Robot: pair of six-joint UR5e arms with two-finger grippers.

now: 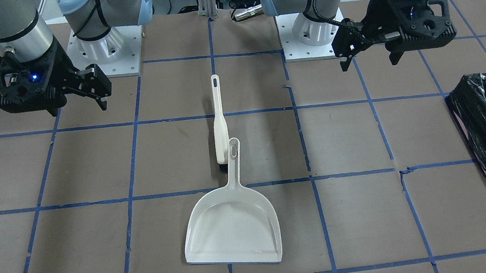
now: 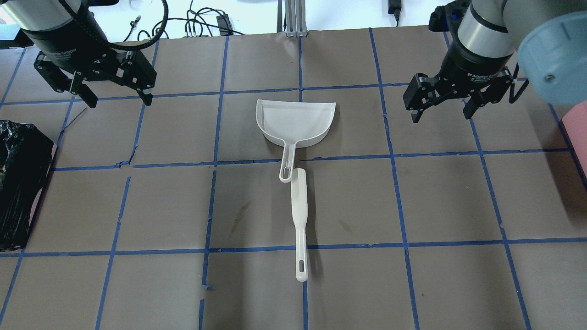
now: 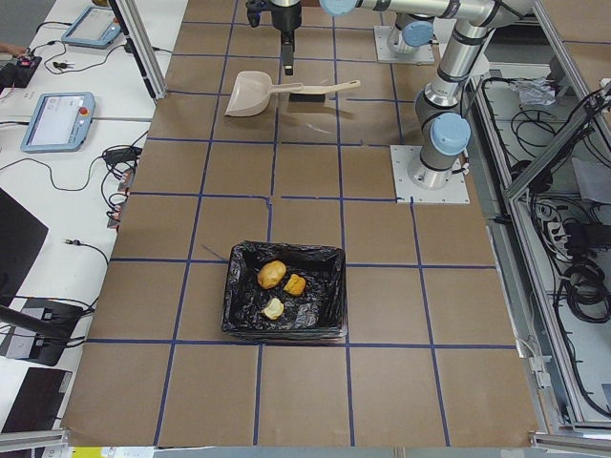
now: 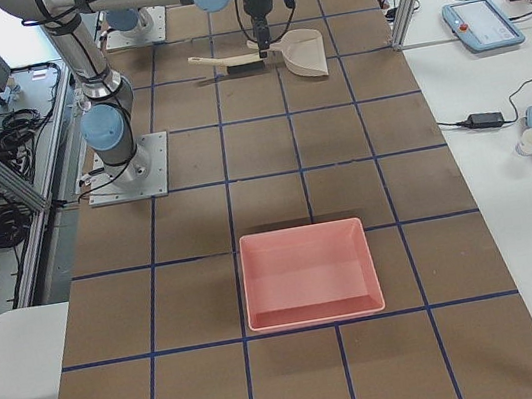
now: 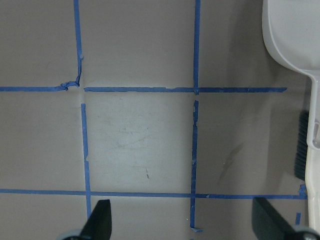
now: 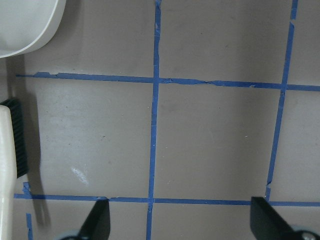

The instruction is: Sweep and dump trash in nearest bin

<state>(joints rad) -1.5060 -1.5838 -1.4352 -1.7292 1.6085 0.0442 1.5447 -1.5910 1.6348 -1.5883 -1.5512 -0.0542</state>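
Note:
The three trash scraps lie inside the bin (image 3: 239, 286), which is lined with a black bag: a tan lump (image 3: 271, 274), an orange-brown chunk (image 3: 295, 284) and a pale bitten piece (image 3: 274, 307). The bin stands at the table's end on my left (image 2: 18, 174) (image 1: 475, 128). A white dustpan (image 2: 296, 121) and a white brush (image 2: 299, 220) lie mid-table, the dustpan's handle tip at the brush's bristled head. My left gripper (image 2: 119, 101) and right gripper (image 2: 441, 117) hover open and empty on either side of the dustpan, well apart from it.
A pink tray (image 4: 308, 274) stands at the table's end on my right, and its edge shows in the overhead view (image 2: 578, 133). Blue tape lines grid the brown table top. The two arm bases (image 1: 104, 47) stand at the robot's side of the table.

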